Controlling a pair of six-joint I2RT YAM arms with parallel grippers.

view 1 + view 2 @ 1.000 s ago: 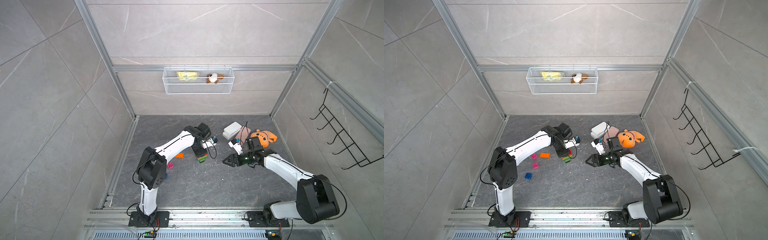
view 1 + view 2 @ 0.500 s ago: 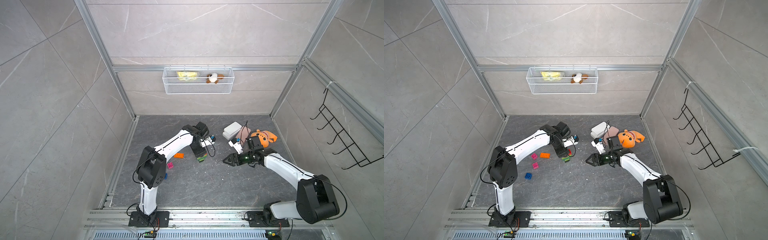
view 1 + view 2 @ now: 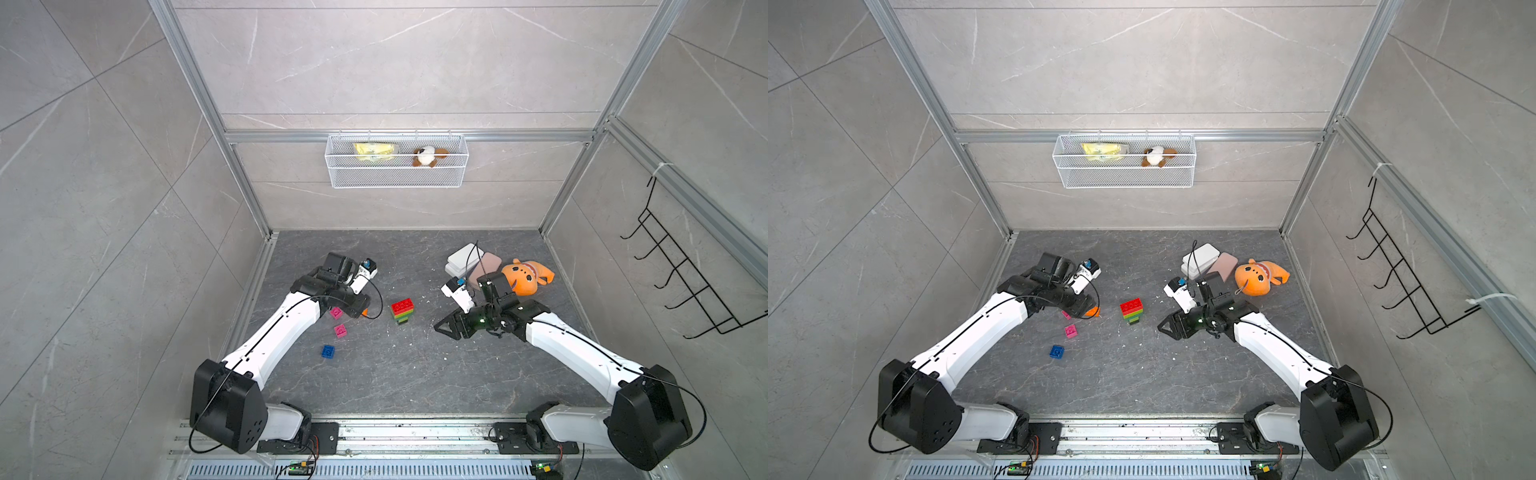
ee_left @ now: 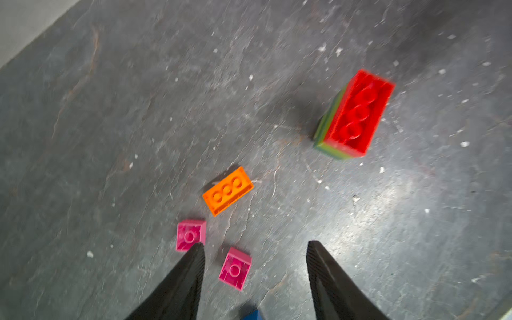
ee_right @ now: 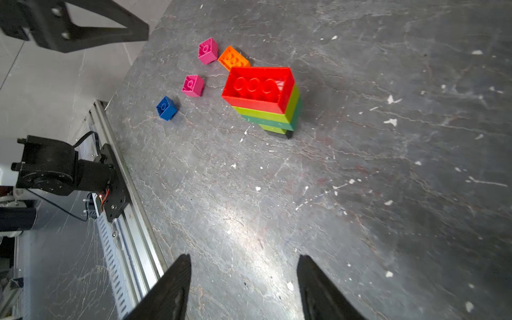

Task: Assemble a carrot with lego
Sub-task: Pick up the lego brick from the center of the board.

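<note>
On dark floor (image 3: 395, 374) between grey walls (image 3: 395, 62), the carrot (image 3: 402, 311).

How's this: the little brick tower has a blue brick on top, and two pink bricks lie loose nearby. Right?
Not quite. The tower has a red brick on top, not a blue one; the right wrist view shows it. Two pink bricks do lie loose nearby.
</note>
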